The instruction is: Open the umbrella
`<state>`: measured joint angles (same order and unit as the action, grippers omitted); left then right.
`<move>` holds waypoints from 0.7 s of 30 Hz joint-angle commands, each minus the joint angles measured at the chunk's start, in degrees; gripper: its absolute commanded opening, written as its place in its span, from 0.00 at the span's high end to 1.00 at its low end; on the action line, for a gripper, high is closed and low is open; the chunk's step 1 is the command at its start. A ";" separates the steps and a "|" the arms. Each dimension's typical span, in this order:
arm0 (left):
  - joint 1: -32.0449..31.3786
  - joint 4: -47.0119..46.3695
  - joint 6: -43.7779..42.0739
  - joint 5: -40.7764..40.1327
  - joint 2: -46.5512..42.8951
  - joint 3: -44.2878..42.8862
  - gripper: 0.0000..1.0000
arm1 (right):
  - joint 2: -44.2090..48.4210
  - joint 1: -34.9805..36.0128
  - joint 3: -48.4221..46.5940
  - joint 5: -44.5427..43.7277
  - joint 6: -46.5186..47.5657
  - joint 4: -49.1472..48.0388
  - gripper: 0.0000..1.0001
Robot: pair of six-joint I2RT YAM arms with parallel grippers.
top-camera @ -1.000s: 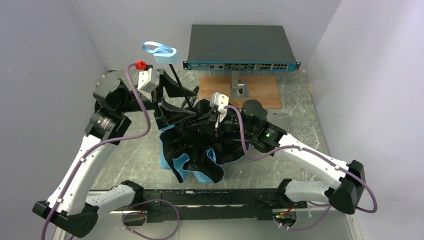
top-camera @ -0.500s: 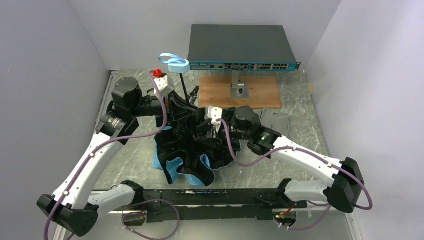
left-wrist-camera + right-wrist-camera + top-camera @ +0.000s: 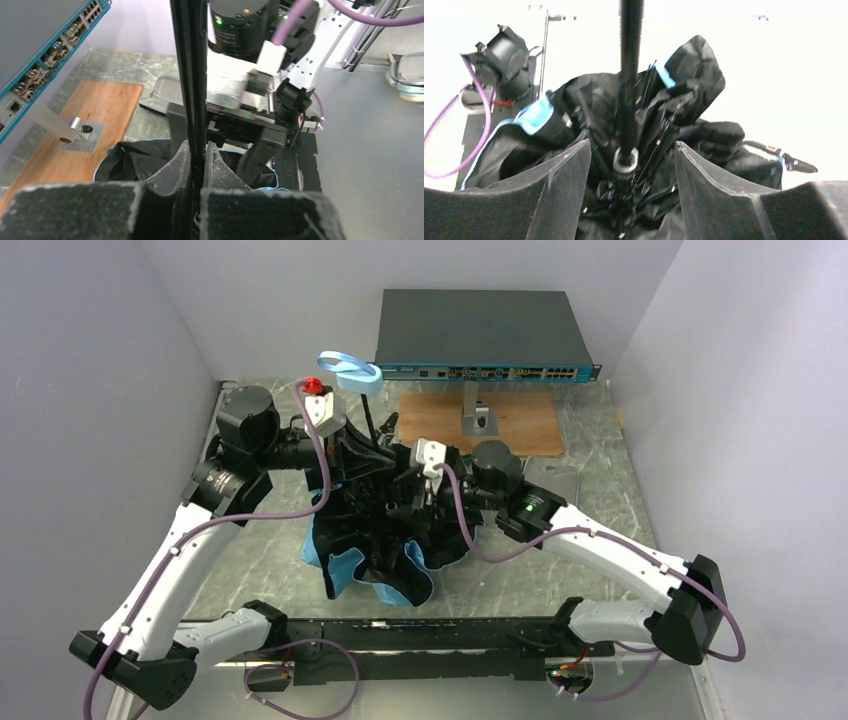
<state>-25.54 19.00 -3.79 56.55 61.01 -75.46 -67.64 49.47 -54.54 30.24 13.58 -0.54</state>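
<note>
We count one umbrella [image 3: 375, 530] and two pincers: the left pincer [image 3: 196, 150] pinches its shaft [image 3: 187, 75], and the right pincer [image 3: 631, 147] is spread astride it.

Left arm [image 3: 165, 570] and right arm [image 3: 620, 555] reached inward; left end effector [image 3: 196, 150] was clamped shut, right end effector [image 3: 631, 150] spread open.

The bench [image 3: 600, 502] is grey-green marbled stone. At its far side lies a wooden board [image 3: 525, 427], and on the board sits the metal foot of a stand [image 3: 480, 423] that holds up a switch [image 3: 480, 330]. Just beside the board's right near corner lies a grey tray [image 3: 556, 478]. The umbrella [image 3: 380, 560] slumps crumpled at the middle. A black rail [image 3: 430, 648] runs along the near edge.
</note>
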 commanded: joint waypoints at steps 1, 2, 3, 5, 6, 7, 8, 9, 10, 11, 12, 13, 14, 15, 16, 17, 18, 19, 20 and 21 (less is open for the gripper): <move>-0.55 0.57 -2.50 2.68 -0.72 -4.52 1.00 | -3.37 0.03 -5.46 3.11 -4.56 -8.25 0.43; -0.54 0.45 -2.16 2.57 -0.76 -4.84 1.00 | -4.26 0.02 -5.94 3.16 -4.83 -8.33 0.48; -0.56 0.36 -1.70 2.59 -0.85 -5.13 1.00 | -4.99 -0.03 -6.43 3.03 -4.94 -8.50 0.52; -0.50 0.21 -1.41 2.73 -0.90 -5.77 1.00 | -6.25 0.01 -7.12 2.93 -5.01 -9.04 0.62; -0.55 0.32 -1.33 2.77 -0.85 -6.29 1.00 | -6.91 0.02 -7.56 3.00 -4.86 -8.87 0.66; -0.51 0.35 -1.19 2.69 -0.81 -6.87 1.00 | -7.57 0.01 -7.81 3.09 -4.67 -8.59 0.70; -0.48 0.41 -1.06 2.57 -0.73 -7.54 1.00 | -8.13 0.02 -7.81 3.19 -4.12 -8.00 0.73; -0.40 0.55 -1.16 2.33 -0.72 -8.30 1.00 | -8.52 0.01 -7.35 3.32 -3.15 -7.11 0.76; -0.30 0.71 -1.28 2.41 -0.64 -9.02 1.00 | -8.64 0.03 -6.43 3.18 -1.70 -6.52 0.77; -0.23 0.76 -1.30 2.41 -0.63 -9.83 1.00 | -8.60 0.01 -4.91 2.90 -0.63 -6.53 0.78; -0.06 0.77 -1.26 2.37 -0.56 -10.51 1.00 | -8.52 -0.13 -3.29 2.67 0.38 -6.54 0.78; 0.07 0.65 -0.95 2.46 -0.50 -11.45 1.00 | -8.34 -0.37 -1.26 2.70 2.37 -6.13 0.79; 0.28 0.55 -0.79 2.61 -0.42 -12.11 1.00 | -8.25 -0.49 0.07 2.72 3.64 -5.40 0.80; 0.58 0.40 -0.55 2.67 -0.31 -12.73 1.00 | -8.03 -0.64 1.19 2.64 4.42 -4.94 0.81; 0.98 -0.03 0.04 2.68 -0.15 -13.24 1.00 | -7.96 -0.81 2.34 2.88 5.03 -4.70 0.81; 1.51 -0.91 1.01 2.78 -0.11 -13.71 1.00 | -7.81 -0.91 3.30 3.11 5.53 -4.40 0.81; 2.13 -1.92 2.16 3.26 0.08 -14.01 1.00 | -7.66 -1.00 4.05 3.34 5.83 -4.20 0.82; 2.86 -2.93 3.12 3.66 0.34 -14.54 1.00 | -7.73 -1.04 4.73 3.75 6.14 -3.90 0.82; 3.26 -3.71 3.35 3.89 0.59 -15.15 1.00 | -7.88 -0.97 5.12 4.09 6.43 -3.42 0.82; 3.56 -4.31 5.60 4.17 0.99 -15.76 1.00 | -8.14 -1.02 5.53 4.46 6.48 -3.00 0.82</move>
<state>-24.03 26.06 -3.88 57.65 63.35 -83.61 -73.84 49.30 -53.63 34.20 15.51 -13.15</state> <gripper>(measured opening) 0.069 0.194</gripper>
